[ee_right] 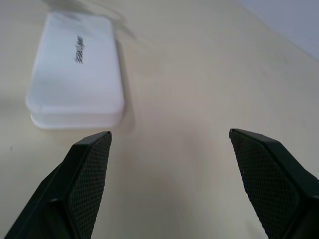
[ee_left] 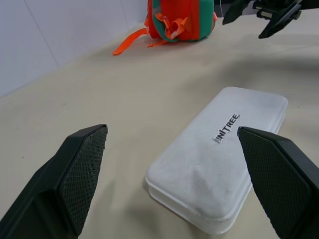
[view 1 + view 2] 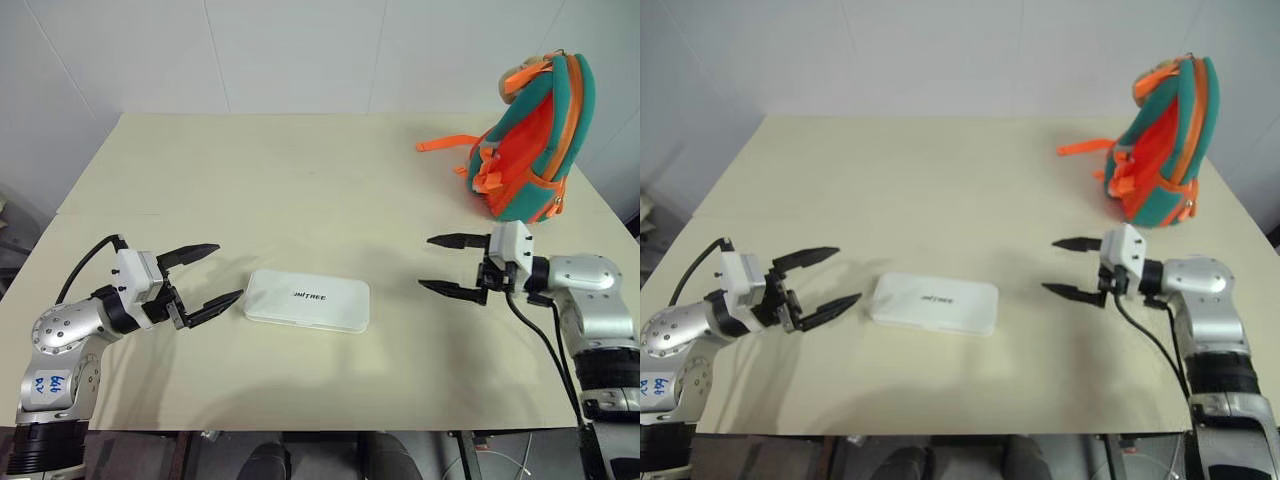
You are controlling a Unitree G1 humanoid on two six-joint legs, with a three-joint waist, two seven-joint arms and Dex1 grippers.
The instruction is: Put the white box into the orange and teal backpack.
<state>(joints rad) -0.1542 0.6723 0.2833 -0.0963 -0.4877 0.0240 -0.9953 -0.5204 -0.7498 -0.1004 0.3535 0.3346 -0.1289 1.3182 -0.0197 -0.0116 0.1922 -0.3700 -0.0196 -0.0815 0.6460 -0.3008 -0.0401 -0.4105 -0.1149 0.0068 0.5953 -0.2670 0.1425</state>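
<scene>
Two grippers, one white box, one backpack on one pale matte table (image 3: 300, 180).

Left gripper (image 3: 207, 275) and right gripper (image 3: 447, 264) each carry two black tapered fingers (image 2: 79, 174) with cross-hatched pads, spread wide and holding nothing, both above the tabletop. One white box (image 3: 308, 299), a flat, matte, rounded-corner case with dark lettering, lies flat between them at the near centre, just beside the left fingertips and apart from the right. One orange and teal backpack (image 3: 535, 140), soft fabric with orange straps, stands upright at the far right corner, well apart from the box.
</scene>
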